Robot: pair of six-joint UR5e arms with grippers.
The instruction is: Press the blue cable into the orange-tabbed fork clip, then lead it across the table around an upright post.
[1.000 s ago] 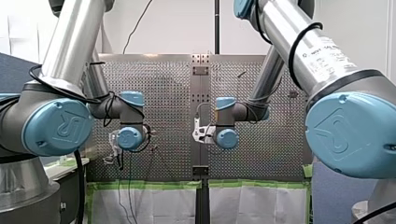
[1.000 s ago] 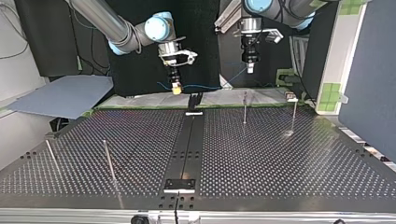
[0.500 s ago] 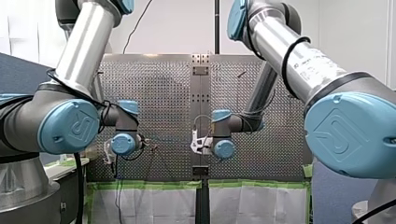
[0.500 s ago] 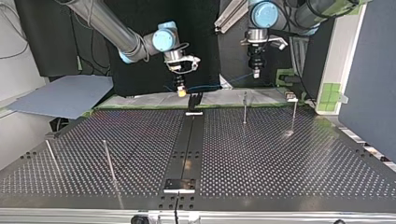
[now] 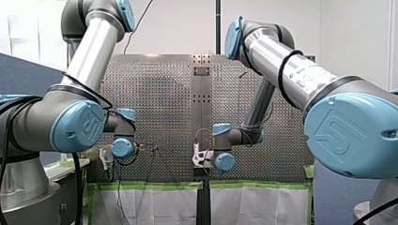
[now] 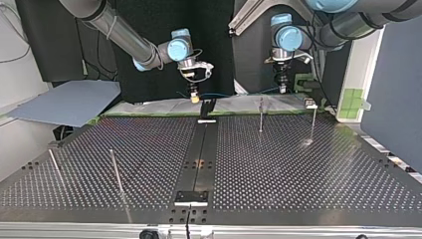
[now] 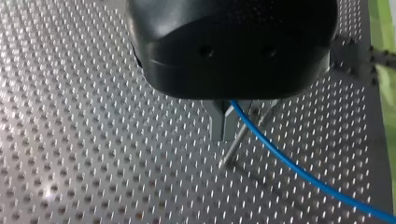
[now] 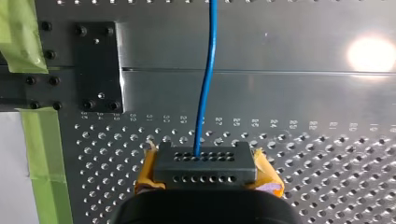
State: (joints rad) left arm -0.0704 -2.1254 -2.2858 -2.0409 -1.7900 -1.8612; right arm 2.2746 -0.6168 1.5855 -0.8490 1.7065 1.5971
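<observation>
Blue cable (image 8: 208, 70) first. Comes out of the dark holed block between the yellow pads (image 8: 147, 170) of my right gripper (image 8: 205, 161), and runs straight ahead from the fingertips. Next out, the dark fork clip (image 6: 208, 106). Stands at the far edge of the table (image 6: 298, 169), just beside that gripper, at its right in the top view. Shows no orange tabs from there, too small to tell. Looks empty so far, with the cable passing just above the fork, stretched sideways along the far edge. Further along, my left gripper (image 7: 228, 128). Holds the same cable in closed metal fingers, with an upright post (image 7: 232, 149) just under them. Nearest to the clip: my right gripper. So, most likely, a push down into the fork from that side.
</observation>
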